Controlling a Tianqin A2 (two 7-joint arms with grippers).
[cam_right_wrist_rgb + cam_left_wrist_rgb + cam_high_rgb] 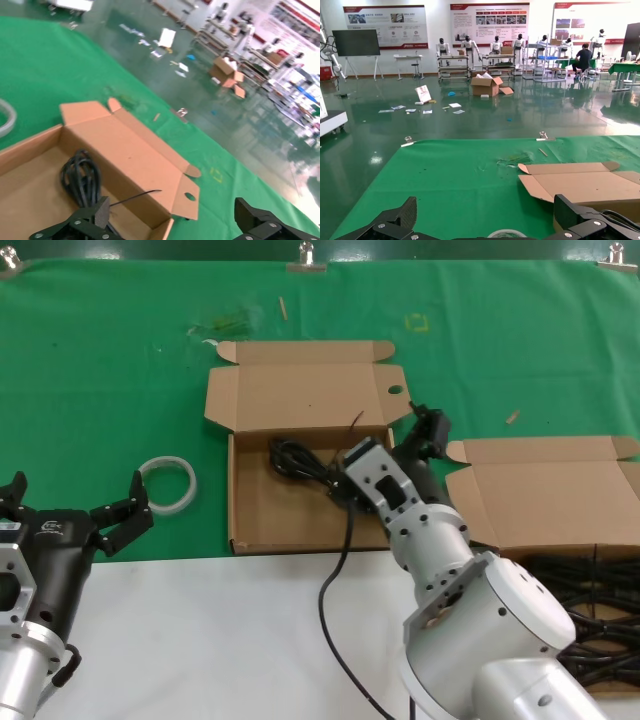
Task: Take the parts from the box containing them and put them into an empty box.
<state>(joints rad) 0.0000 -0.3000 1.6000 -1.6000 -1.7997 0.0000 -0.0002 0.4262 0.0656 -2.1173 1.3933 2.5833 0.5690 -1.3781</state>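
Note:
The shallow cardboard box with a round hole (395,391) in its lid flap (280,515) lies open at the table's middle. One black cable bundle (295,458) rests in its far part, also seen in the right wrist view (82,180). My right gripper (385,452) hangs open over that box's far right corner, its fingers (95,215) wide apart and holding nothing. The box containing the parts (545,505) stands open at the right, with several black cable bundles (590,590) partly hidden behind my right arm. My left gripper (70,502) waits open at the left edge.
A white ring (167,483) lies on the green cloth between my left gripper and the middle box. The cloth ends at a white table strip (200,620) in front. A black cable (335,600) trails from my right arm across that strip.

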